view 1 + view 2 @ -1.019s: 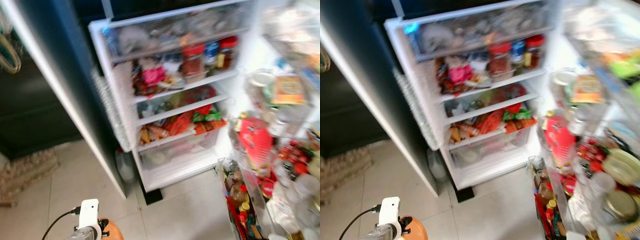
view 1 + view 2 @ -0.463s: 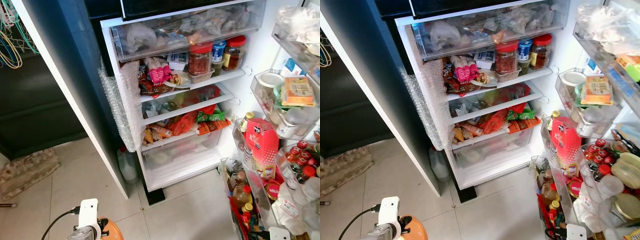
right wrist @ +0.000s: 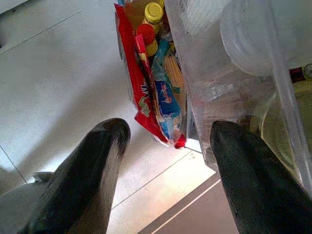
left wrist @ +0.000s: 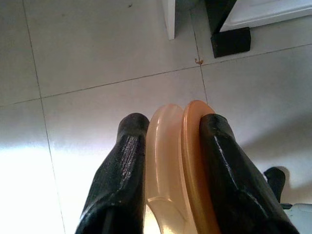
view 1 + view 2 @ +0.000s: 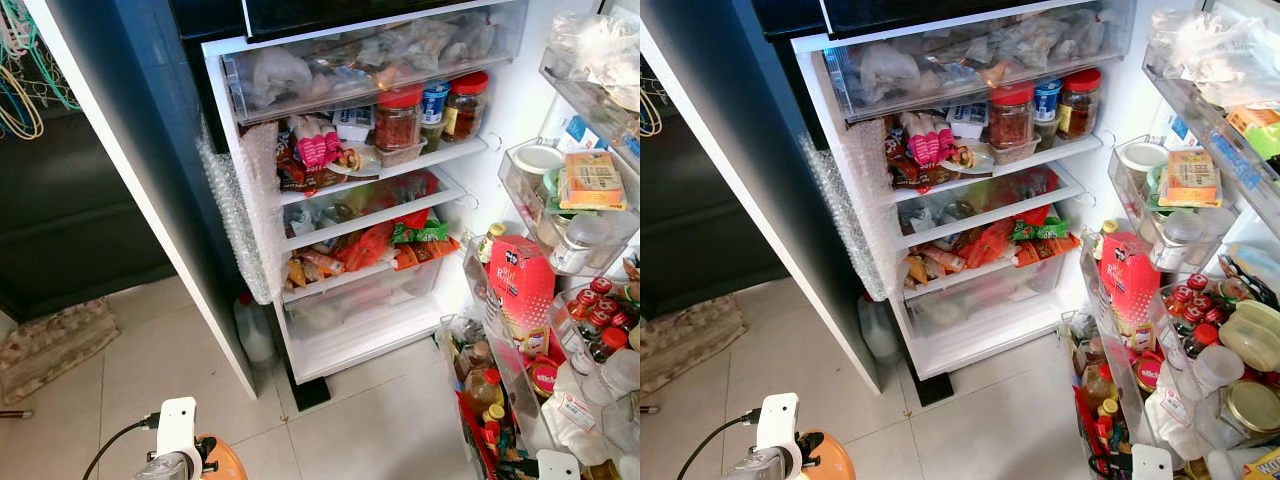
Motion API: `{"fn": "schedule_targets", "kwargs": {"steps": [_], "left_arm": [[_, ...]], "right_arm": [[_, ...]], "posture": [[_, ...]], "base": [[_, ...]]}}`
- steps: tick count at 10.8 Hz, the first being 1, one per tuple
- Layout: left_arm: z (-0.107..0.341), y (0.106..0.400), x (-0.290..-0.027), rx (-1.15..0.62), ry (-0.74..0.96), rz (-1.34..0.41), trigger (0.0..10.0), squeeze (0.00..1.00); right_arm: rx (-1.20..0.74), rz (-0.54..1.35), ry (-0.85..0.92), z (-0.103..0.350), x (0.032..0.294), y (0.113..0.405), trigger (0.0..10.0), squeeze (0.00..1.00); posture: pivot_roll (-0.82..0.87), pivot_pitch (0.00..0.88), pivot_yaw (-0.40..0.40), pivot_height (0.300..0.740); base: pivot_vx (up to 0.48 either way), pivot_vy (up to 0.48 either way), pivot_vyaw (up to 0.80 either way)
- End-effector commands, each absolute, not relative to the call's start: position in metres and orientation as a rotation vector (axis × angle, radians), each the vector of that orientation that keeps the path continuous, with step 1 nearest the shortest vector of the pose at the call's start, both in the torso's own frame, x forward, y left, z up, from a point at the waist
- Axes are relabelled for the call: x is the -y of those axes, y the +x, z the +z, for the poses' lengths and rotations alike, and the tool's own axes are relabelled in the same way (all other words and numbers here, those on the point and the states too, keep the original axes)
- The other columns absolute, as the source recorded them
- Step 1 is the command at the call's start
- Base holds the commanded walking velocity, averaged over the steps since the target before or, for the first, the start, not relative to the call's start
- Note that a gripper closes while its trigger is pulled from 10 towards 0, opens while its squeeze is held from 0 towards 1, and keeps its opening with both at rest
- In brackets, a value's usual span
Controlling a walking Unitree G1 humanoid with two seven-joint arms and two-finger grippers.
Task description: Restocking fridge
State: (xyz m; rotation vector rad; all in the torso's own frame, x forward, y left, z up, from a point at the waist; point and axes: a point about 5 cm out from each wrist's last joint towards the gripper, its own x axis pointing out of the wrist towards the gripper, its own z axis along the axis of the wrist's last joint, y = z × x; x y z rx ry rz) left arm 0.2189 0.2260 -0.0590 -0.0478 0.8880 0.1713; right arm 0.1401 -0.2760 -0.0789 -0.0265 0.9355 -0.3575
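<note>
The fridge [image 5: 250,200] stands open in front of me, its shelves [image 5: 375,168] packed with jars, bags and packets. Its door [image 5: 1200,300] on the right holds bottles, tubs and a red carton [image 5: 522,290]. My left gripper [image 4: 174,122] hangs low over the tiled floor, shut on an orange and a cream round plastic rim [image 4: 180,161] held side by side; the orange edge [image 5: 225,462] peeks in at the bottom left. My right gripper [image 3: 171,130] is open, with nothing between its fingers, beside the door's lowest bin, where red snack packets [image 3: 146,97] and yellow-capped bottles [image 3: 153,10] stand.
A dark cabinet [image 5: 70,220] and a worn mat [image 5: 55,345] lie to the left of the fridge. Bubble wrap [image 5: 240,220] hangs along the fridge's left wall, and a plastic jug [image 5: 255,335] stands on the floor below it. Pale floor tiles [image 5: 370,420] stretch before the fridge.
The picture was blurred a second ago and is now sharp; the camera has shifted slightly. The left gripper keeps its hold. The right wrist's white mount is still in view at the bottom right.
</note>
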Motion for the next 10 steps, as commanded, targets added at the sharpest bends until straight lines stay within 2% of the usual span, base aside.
{"fn": "schedule_targets", "kwargs": {"steps": [1, 8, 10], "left_arm": [[-0.058, 0.219, -0.232, -0.888, -0.03, 0.176, 10.0, 0.0], [-0.058, 0.219, -0.232, -0.886, -0.034, 0.177, 10.0, 0.0], [-0.057, 0.219, -0.232, -0.885, -0.035, 0.178, 10.0, 0.0]], "right_arm": [[-0.898, -0.371, -0.065, -0.072, 0.285, 0.147, 10.0, 0.0], [-0.857, -0.419, -0.241, -0.056, 0.317, 0.148, 10.0, 0.0], [-0.846, -0.461, -0.364, -0.047, 0.333, 0.147, 10.0, 0.0]], "posture": [[-0.03, 0.038, 0.04, 0.74], [-0.03, 0.051, 0.039, 0.74], [-0.03, 0.053, 0.04, 0.74]], "base": [[0.0, 0.0, 0.0], [0.0, 0.0, 0.0], [0.0, 0.0, 0.0]]}}
